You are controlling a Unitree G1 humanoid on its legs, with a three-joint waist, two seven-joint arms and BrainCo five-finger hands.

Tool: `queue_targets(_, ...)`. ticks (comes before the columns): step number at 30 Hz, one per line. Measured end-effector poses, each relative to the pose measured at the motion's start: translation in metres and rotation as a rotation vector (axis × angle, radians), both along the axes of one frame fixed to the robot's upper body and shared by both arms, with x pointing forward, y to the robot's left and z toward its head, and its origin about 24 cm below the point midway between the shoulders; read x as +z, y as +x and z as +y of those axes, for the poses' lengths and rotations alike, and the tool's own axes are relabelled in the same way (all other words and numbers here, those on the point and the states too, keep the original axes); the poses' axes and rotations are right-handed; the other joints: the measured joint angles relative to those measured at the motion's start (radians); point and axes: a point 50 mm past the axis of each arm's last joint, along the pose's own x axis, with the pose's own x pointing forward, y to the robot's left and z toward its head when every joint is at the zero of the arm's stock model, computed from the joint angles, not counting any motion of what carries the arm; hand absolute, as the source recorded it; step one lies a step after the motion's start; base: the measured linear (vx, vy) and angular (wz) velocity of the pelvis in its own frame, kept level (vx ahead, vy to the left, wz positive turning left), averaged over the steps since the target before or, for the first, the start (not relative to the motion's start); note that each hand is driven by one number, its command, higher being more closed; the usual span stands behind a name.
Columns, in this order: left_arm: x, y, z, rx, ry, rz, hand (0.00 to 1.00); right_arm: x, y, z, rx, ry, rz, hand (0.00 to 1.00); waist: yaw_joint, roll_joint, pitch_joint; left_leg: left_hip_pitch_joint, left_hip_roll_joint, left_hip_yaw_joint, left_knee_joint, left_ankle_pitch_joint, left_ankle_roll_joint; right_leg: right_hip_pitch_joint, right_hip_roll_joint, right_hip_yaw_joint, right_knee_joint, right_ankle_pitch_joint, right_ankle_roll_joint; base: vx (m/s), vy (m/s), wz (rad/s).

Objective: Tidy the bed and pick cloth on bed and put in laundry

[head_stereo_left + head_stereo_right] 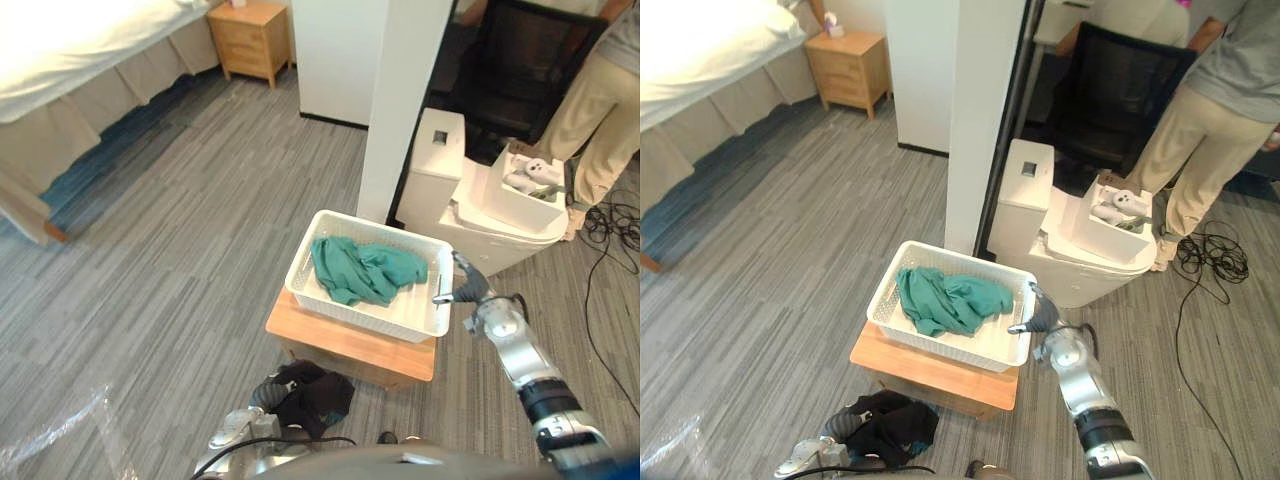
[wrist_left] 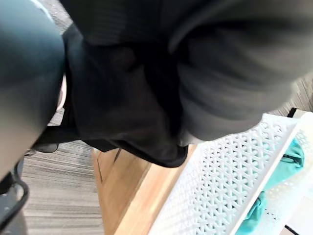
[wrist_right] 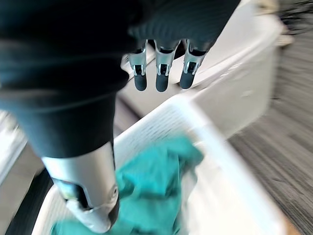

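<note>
while the right robot hand point(image 1: 466, 288) hangs released, fingers straight, at the white basket point(image 1: 350, 312) rim, the green cloth point(image 1: 362, 270) lies inside, just to its left; the basket nearly covers the wooden bench point(image 1: 350, 347); open floor point(image 1: 200, 220) further left; left robot hand point(image 1: 240, 428) low, gripping a black cloth

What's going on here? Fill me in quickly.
A green cloth lies in the white basket on a low wooden stand. The robot's right hand hovers open by the basket's right rim, holding nothing. Its left hand is low, at a black cloth on the near side of the stand; it grips it. A person stands at the back right.
</note>
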Motion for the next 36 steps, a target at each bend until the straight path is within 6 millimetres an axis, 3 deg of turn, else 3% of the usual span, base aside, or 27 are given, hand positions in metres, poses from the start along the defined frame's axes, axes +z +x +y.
queue_targets(2,-0.004,-0.004,0.0,0.048,-0.002,0.031,1.0,-0.014,-0.016,-0.016,-0.098,0.054,0.032,0.0,-0.007,0.012,-0.008,0.003,0.002,0.0,0.0,0.0,0.0,0.0,0.002,0.0,0.0,0.0,0.0,-0.02,-0.003,0.0)
queue_targets(5,-0.009,-0.011,0.001,0.178,-0.015,0.071,1.0,-0.045,-0.057,-0.038,-0.294,0.172,0.114,0.0,-0.009,0.026,-0.017,0.021,0.003,-0.003,0.0,-0.005,0.0,0.016,0.003,-0.004,-0.001,-0.011,0.005,0.0,-0.005,0.02)
queue_targets(11,-0.008,-0.026,0.04,0.602,-0.022,0.082,1.0,-0.095,-0.149,-0.062,-0.648,0.344,0.247,0.0,-0.015,0.036,-0.039,0.006,-0.014,-0.065,0.0,-0.016,0.001,0.039,-0.01,-0.09,0.0,-0.042,0.022,0.01,-0.013,0.32)
queue_targets(15,0.002,-0.023,0.063,0.737,0.03,-0.023,1.0,-0.108,-0.182,-0.06,-0.755,0.42,0.304,0.0,-0.002,0.033,-0.044,-0.024,-0.047,-0.125,0.0,-0.019,0.018,0.054,-0.035,-0.174,0.004,-0.066,0.041,0.06,0.01,0.69)
queue_targets(18,0.02,-0.016,0.087,0.843,0.111,-0.175,1.0,-0.121,-0.199,-0.039,-0.777,0.502,0.389,0.0,0.022,0.021,-0.05,-0.04,-0.085,-0.175,0.0,-0.008,0.033,0.073,-0.066,-0.229,0.031,-0.074,0.057,0.15,0.019,0.64)
queue_targets(21,0.051,0.003,0.12,0.852,0.218,-0.362,1.0,-0.133,-0.207,-0.013,-0.785,0.595,0.482,0.0,0.037,0.012,-0.054,-0.033,-0.104,-0.16,0.0,-0.015,0.044,0.107,-0.087,-0.256,0.036,-0.072,0.059,0.17,0.032,0.46)
queue_targets(23,0.084,0.016,0.16,0.849,0.292,-0.497,1.0,-0.136,-0.206,0.0,-0.775,0.642,0.491,0.0,0.073,0.016,-0.058,-0.011,-0.1,-0.12,0.001,-0.038,0.047,0.108,-0.096,-0.244,0.049,-0.07,0.061,0.09,0.022,-0.29)
queue_targets(25,0.158,0.026,0.227,0.937,0.337,-0.815,1.0,-0.137,-0.208,0.004,-0.788,0.675,0.479,0.0,0.072,0.02,-0.071,0.017,-0.097,-0.088,0.0,-0.07,0.049,0.109,-0.098,-0.216,0.075,-0.067,0.058,0.08,0.007,-0.45)
queue_targets(26,0.179,0.029,0.239,0.935,0.348,-0.902,1.0,-0.137,-0.212,0.005,-0.793,0.675,0.478,0.0,0.073,0.019,-0.084,0.019,-0.097,-0.082,0.0,-0.081,0.047,0.106,-0.101,-0.212,0.078,-0.067,0.057,0.09,0.023,-0.34)
queue_targets(27,0.216,0.037,0.252,0.886,0.362,-1.046,1.0,-0.138,-0.221,0.005,-0.806,0.675,0.479,0.0,0.067,0.019,-0.106,0.025,-0.097,-0.07,-0.001,-0.098,0.056,0.104,-0.104,-0.209,0.084,-0.061,0.047,0.07,0.045,-0.35)
queue_targets(28,0.246,0.046,0.257,0.802,0.388,-1.154,1.0,-0.138,-0.227,0.006,-0.814,0.674,0.483,0.0,0.066,0.024,-0.122,0.036,-0.095,-0.048,-0.001,-0.113,0.058,0.102,-0.108,-0.204,0.089,-0.053,0.037,0.09,0.054,-0.37)
queue_targets(31,0.291,0.065,0.244,0.62,0.408,-1.346,1.0,-0.14,-0.238,0.013,-0.838,0.691,0.491,0.0,0.059,0.036,-0.141,0.052,-0.104,-0.027,0.0,-0.123,0.057,0.102,-0.117,-0.199,0.089,-0.037,0.029,0.09,0.06,-0.31)
queue_targets(34,0.32,0.082,0.218,0.462,0.448,-1.46,1.0,-0.143,-0.25,0.03,-0.887,0.733,0.511,0.0,0.053,0.025,-0.15,0.051,-0.114,-0.031,0.0,-0.119,0.065,0.101,-0.122,-0.196,0.088,-0.035,0.03,0.1,0.016,0.04)
queue_targets(36,0.335,0.09,0.203,0.386,0.493,-1.512,1.0,-0.143,-0.257,0.031,-0.925,0.732,0.504,0.0,0.057,0.02,-0.159,0.052,-0.118,-0.031,0.004,-0.118,0.066,0.097,-0.122,-0.192,0.087,-0.035,0.03,0.12,-0.012,0.03)
